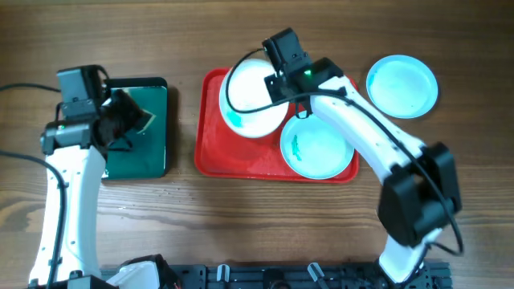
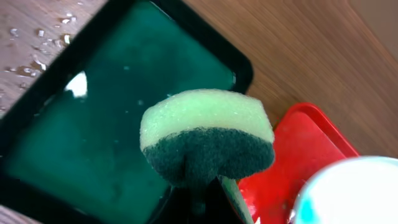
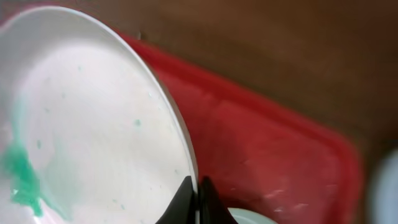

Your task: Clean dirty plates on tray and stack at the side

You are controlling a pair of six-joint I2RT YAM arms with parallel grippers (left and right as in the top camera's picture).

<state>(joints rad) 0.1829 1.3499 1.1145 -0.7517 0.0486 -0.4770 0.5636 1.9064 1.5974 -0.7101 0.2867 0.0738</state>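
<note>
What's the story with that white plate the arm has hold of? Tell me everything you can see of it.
The round white shallow plate looks smooth and glossy, with a low raised rim. A teal-green smear and faint specks mark its inside near one edge. It sits over the far left part of the red rectangular plastic tray, seemingly tilted up. The right gripper pinches its rim between thin dark fingertips.

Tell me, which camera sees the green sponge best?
The left wrist camera. The sponge fills the middle of that picture, light green on top and dark green below, pinched by the left gripper above the dark green tray. Overhead it is tiny and partly hidden by the arm. The right wrist camera does not show it.
</note>
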